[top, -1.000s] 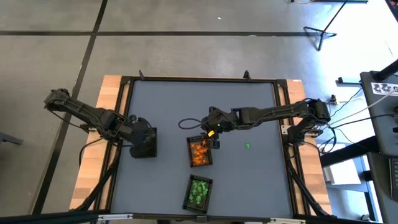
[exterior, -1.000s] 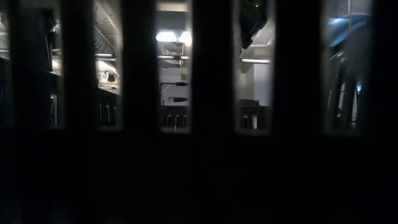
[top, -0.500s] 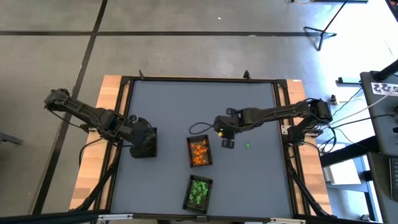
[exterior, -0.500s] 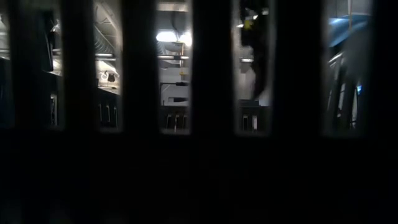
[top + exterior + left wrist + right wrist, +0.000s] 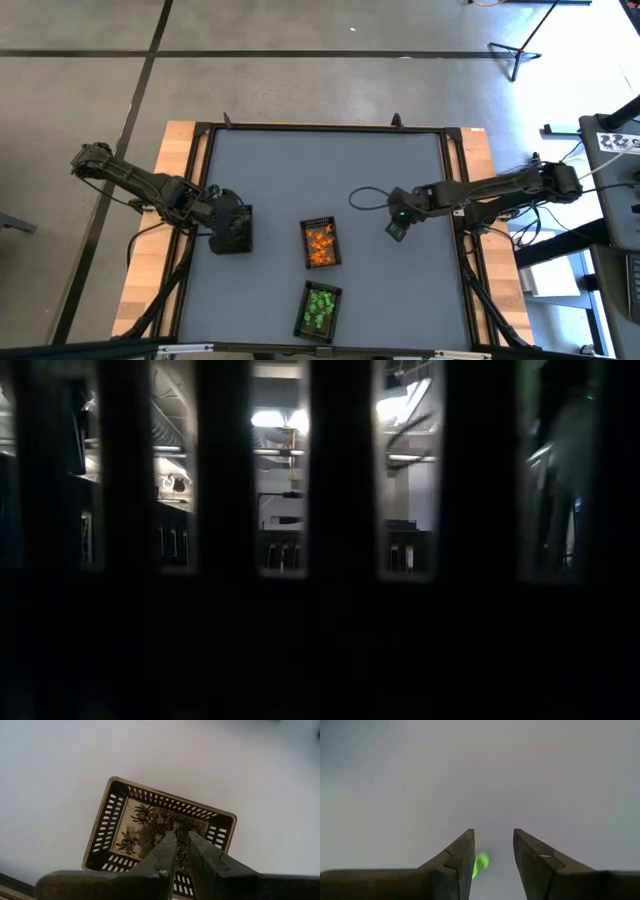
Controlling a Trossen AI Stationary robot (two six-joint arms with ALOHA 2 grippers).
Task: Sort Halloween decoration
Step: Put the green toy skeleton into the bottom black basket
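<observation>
In the right wrist view one bright green trinket [image 5: 480, 864] lies on the grey table, between my right gripper's [image 5: 493, 851] open fingers and close beside one of them. The high view shows that gripper [image 5: 397, 228] right of the trays, covering the trinket. Orange trinkets fill the middle tray [image 5: 320, 243], and green ones fill the tray [image 5: 320, 308] nearer the table's near edge. My left gripper [image 5: 181, 840] hangs shut but for a narrow slit above the black tray [image 5: 159, 827], which holds black spider trinkets; the high view places it at the table's left [image 5: 232, 232].
The table [image 5: 300, 170] is a grey mat framed by a dark rail, with wooden strips along its left and right sides. Bare mat stretches across the far half. A cable loop [image 5: 365, 195] lies beside my right arm. Dark upright bars [image 5: 340, 470] fill most of the low view.
My right gripper has travelled from above the orange tray toward the table's right edge and a little toward the near edge, ending over the lone green trinket. The left arm has stayed where it was.
</observation>
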